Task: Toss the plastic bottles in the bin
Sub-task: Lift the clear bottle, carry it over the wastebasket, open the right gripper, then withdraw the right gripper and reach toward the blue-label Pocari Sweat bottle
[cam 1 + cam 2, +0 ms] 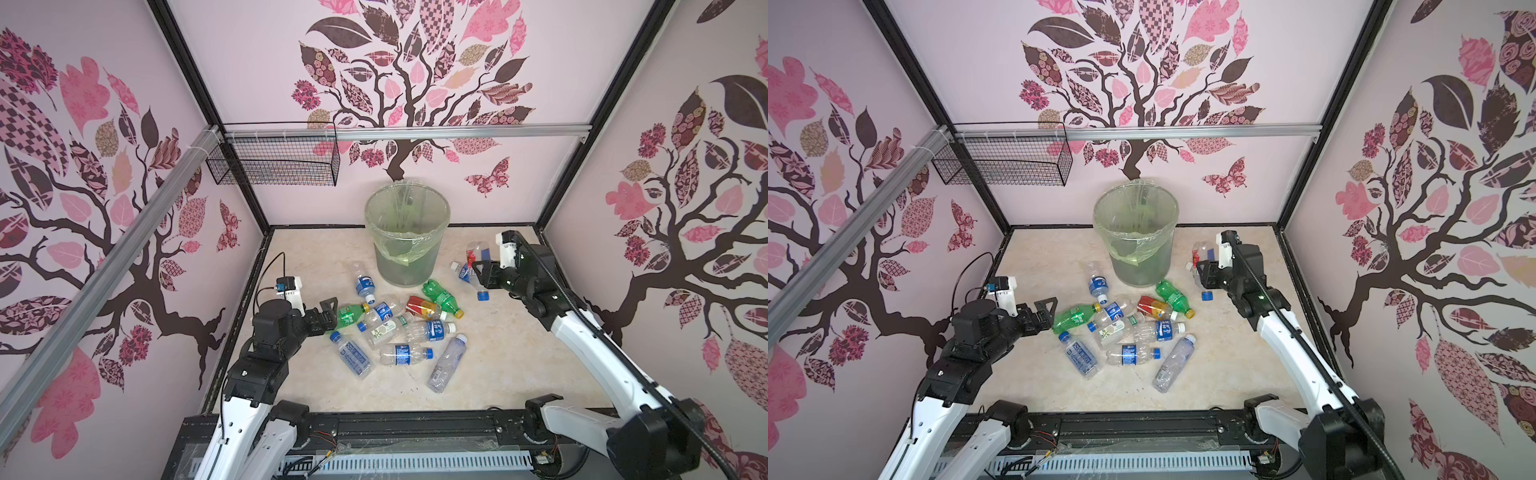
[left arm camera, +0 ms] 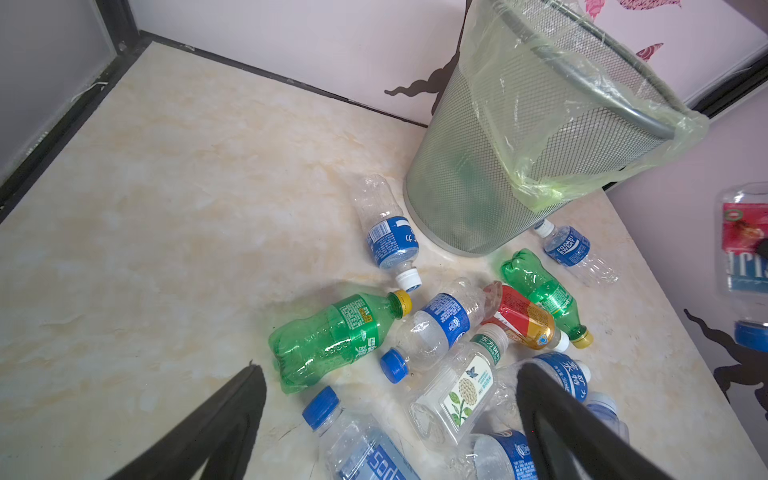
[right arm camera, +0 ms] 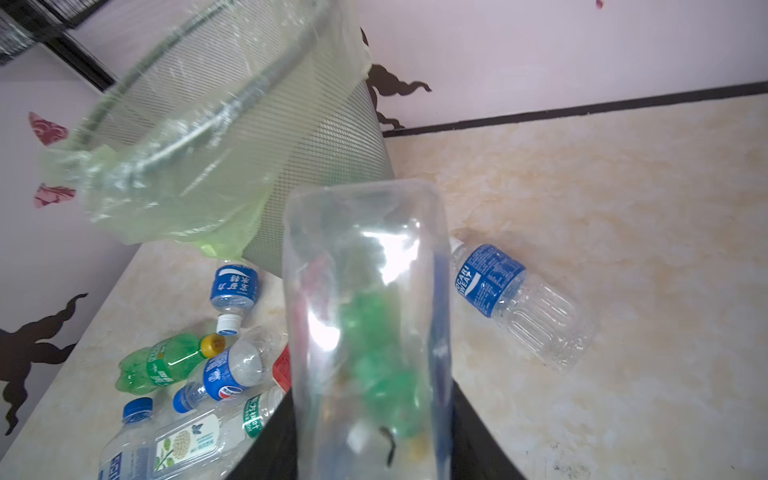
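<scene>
Wire basket (image 1: pixel 274 162) hangs from the rail at left, contents unclear. Below it the left pincer (image 1: pixel 331 315), spread wide and empty, hovers just beside a green bottle (image 1: pixel 351 314) at the edge of the plastic bottles (image 1: pixel 395 328) heaped on the worktop (image 1: pixel 519 353). The bin (image 1: pixel 405 266) stands upright by the back wall, its contents blurred by pale green liner and mesh. At right, the right pincer (image 1: pixel 478 268) is clamped on a clear red-labelled bottle (image 1: pixel 477 249) above the worktop beside the bin, fingers hiding its middle.

Bin (image 3: pixel 332 149) rim blurred in right wrist view; clear bottle (image 3: pixel 365 291) cut off by picture edge.
</scene>
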